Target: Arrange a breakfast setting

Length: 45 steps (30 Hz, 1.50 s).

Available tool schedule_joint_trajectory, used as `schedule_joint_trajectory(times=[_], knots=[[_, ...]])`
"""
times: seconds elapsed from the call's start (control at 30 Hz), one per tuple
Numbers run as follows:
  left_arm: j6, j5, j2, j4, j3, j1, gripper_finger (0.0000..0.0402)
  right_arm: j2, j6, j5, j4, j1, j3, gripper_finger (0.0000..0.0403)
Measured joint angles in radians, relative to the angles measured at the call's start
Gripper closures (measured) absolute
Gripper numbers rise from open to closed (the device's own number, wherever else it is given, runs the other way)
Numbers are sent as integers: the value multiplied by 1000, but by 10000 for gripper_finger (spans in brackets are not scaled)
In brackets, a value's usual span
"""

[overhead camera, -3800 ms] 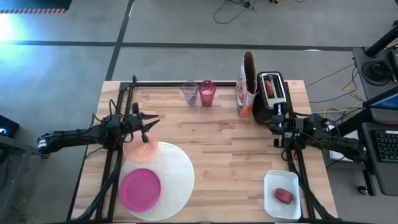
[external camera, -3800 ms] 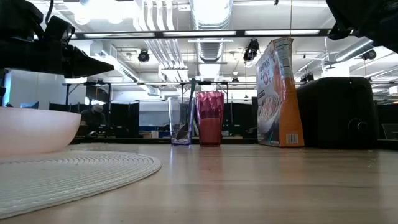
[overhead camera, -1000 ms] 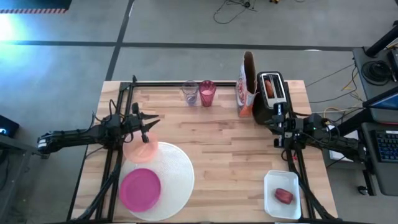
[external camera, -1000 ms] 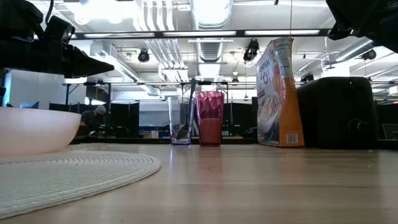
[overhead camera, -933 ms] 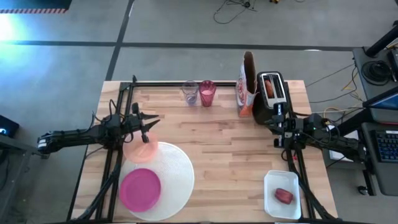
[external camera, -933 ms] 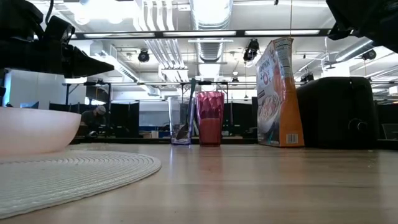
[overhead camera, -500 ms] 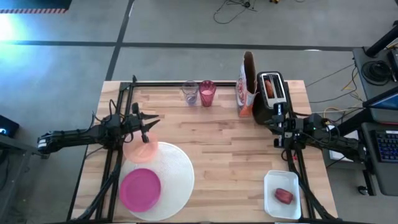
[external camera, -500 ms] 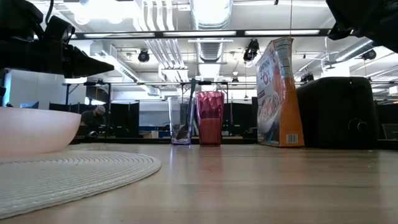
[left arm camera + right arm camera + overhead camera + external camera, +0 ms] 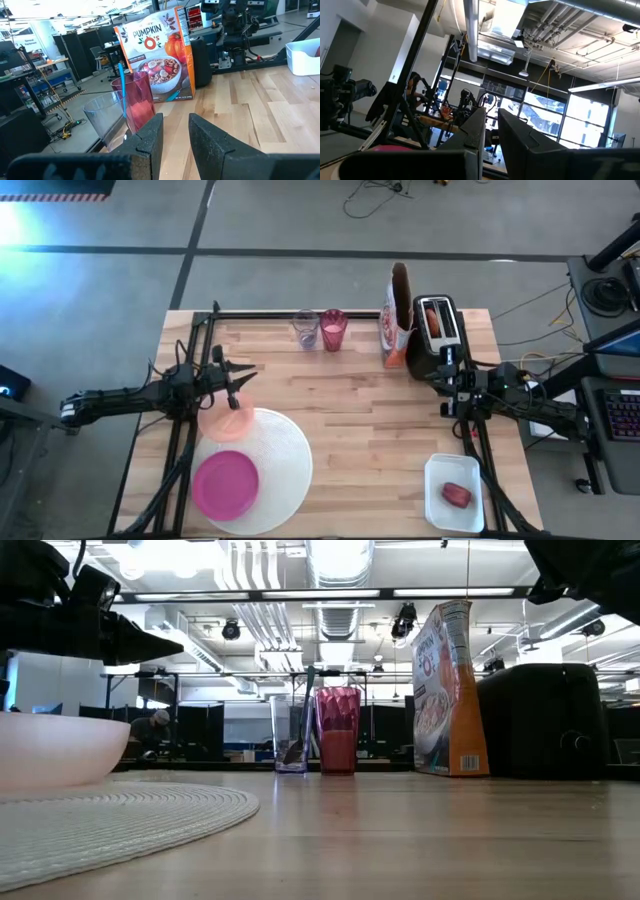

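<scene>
one white placemat (image 9: 280,460) with one magenta plate (image 9: 225,484) on it, one bowl (image 9: 224,420) at its edge, one pink cup (image 9: 333,330) by a tumbler (image 9: 306,329), cereal box (image 9: 397,315) and toaster (image 9: 436,330). left gripper (image 9: 243,378) over the bowl and right gripper (image 9: 447,368) by the toaster both show a narrow gap, holding nothing.

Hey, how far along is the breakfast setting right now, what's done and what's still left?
Looks done: the magenta plate lies on the white round placemat, with the pink bowl at that placemat's edge. In hand: nothing; the left gripper hovers by the bowl, slightly open and empty, and the right gripper waits beside the toaster. Left: the pink cup is at the table's far edge, the red food is in its white tray.
</scene>
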Motion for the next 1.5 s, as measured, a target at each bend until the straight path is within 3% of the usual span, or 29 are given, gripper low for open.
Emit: schedule_joint_trajectory(times=[0.5,0.67,0.87,1.03,1.23,1.4,1.5], knots=[[-50,0,0,5,0,0,325,0,0,0,0,0,0,360],[-12,0,0,80,0,0,325,0,0,0,0,0,0,360],[-178,-1,0,238,0,0,325,0,0,0,0,0,0,360],[-297,-1,5,264,5,0,325,0,0,0,0,0,0,360],[-340,-6,97,25,169,0,325,0,0,0,0,0,0,360],[-426,-128,239,-278,389,0,327,0,0,0,0,0,0,360],[-473,-136,348,-419,504,0,327,0,0,0,0,0,0,360]])
